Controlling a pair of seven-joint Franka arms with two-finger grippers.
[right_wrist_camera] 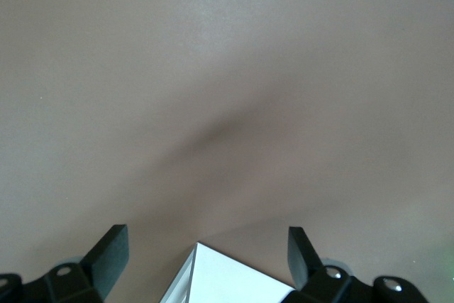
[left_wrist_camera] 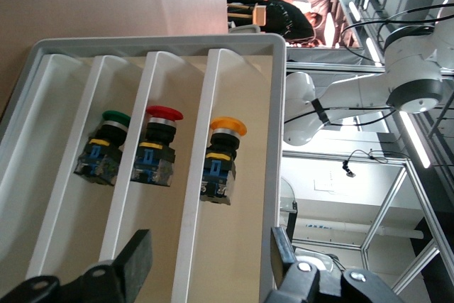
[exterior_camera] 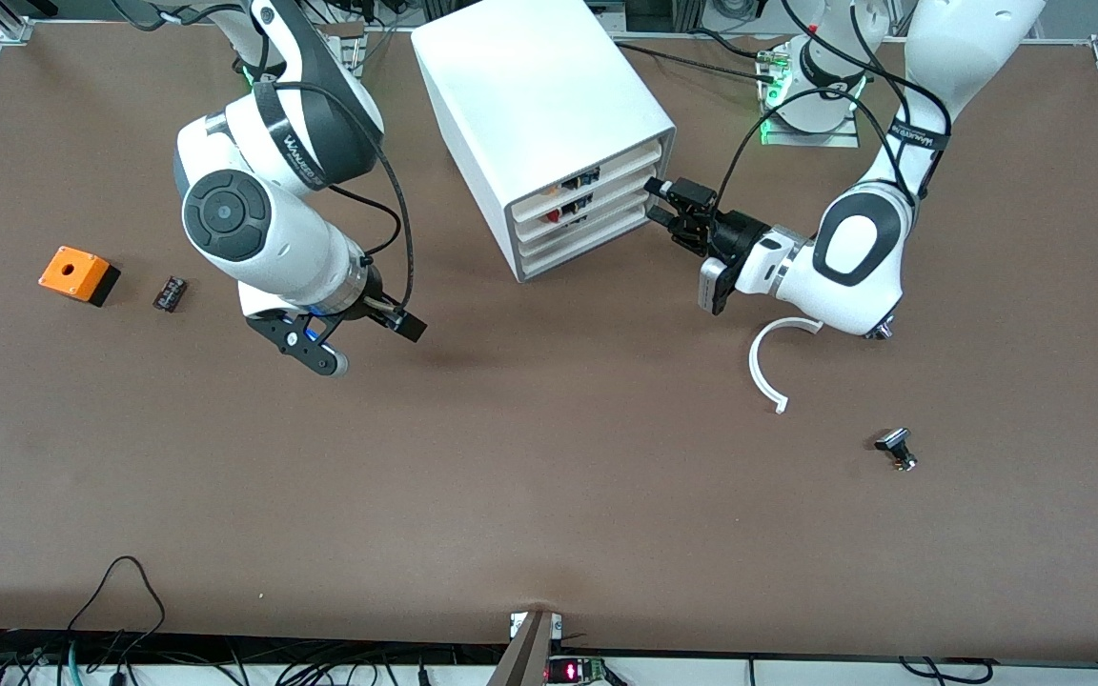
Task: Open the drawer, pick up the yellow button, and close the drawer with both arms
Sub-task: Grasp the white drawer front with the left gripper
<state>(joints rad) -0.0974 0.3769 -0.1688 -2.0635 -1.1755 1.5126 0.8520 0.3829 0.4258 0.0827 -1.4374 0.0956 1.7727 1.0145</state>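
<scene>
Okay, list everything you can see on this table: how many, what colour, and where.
Big white box cabinet: one, white, four cream-fronted drawers, mid-table near the bases.
Orange-yellow-capped push button: one, in the uppermost drawer.
Red-capped push button: one, next drawer down.
Green-capped push button: one, third drawer.
Orange box with a hole: one, toward the right arm's end.
Small black part: one, beside that box.
White curved strip: one, toward the left arm's end.
Small black capped part: one, nearer the camera than the strip.
Left pincer: black, open, at the uppermost drawer's front.
Right pincer: black, open, over bare table, waiting.
</scene>
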